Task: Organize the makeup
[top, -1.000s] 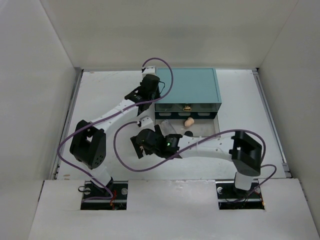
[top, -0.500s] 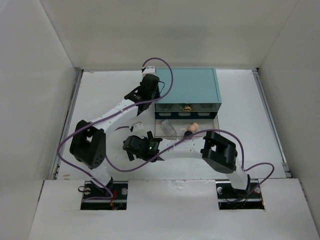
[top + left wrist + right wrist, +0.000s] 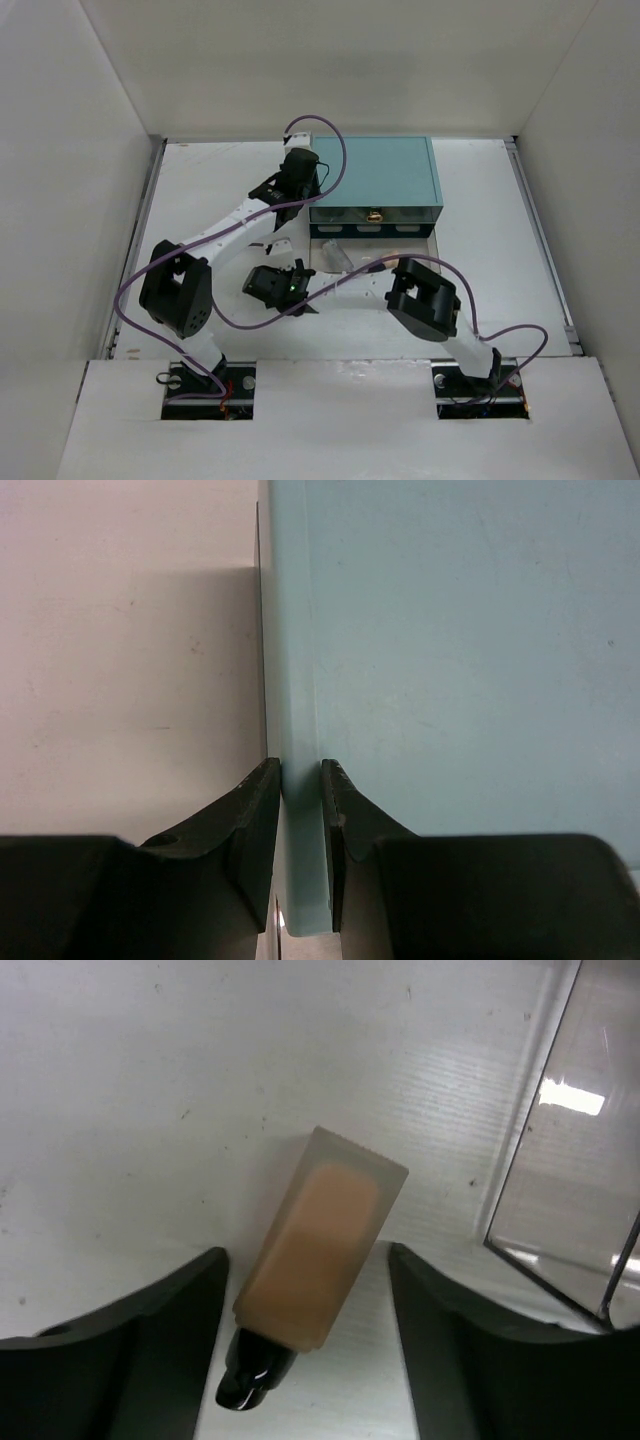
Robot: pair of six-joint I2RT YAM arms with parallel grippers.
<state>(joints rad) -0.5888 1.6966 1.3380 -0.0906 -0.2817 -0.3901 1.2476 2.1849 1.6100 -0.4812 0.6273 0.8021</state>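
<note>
The white table (image 3: 200,190) fills the floor of the walled cell. At its far middle sits a teal box (image 3: 385,175). Its clear drawer (image 3: 428,248) is pulled out toward the arms.

The left arm (image 3: 225,228) stretches diagonally up to the box's left edge. The right arm (image 3: 425,300) is folded sharply, with its forearm running left across the front of the drawer.

The left claw (image 3: 300,780) sits at that left edge. In the wrist view its two dark fingers (image 3: 255,810) stand close together with only the narrow rim of the box between them. One is on the outer side and one is on the top face, so the claw is pinched onto the rim.

The right claw (image 3: 305,1252) hangs over bare table just left of the drawer's front corner. It is spread wide, and neither finger touches anything.

Between those fingers lies the tan tube (image 3: 325,1230), flat on the table and a little tilted. Its flat, clear end points away from the wrist and its black cap (image 3: 245,1385) points toward it. The tube is outside the drawer, near the drawer's clear wall.

From above, a clear tube (image 3: 338,255) lies inside the drawer near its left end, beside the right forearm. The tan tube cannot be made out from above, where the claw covers that spot.
</note>
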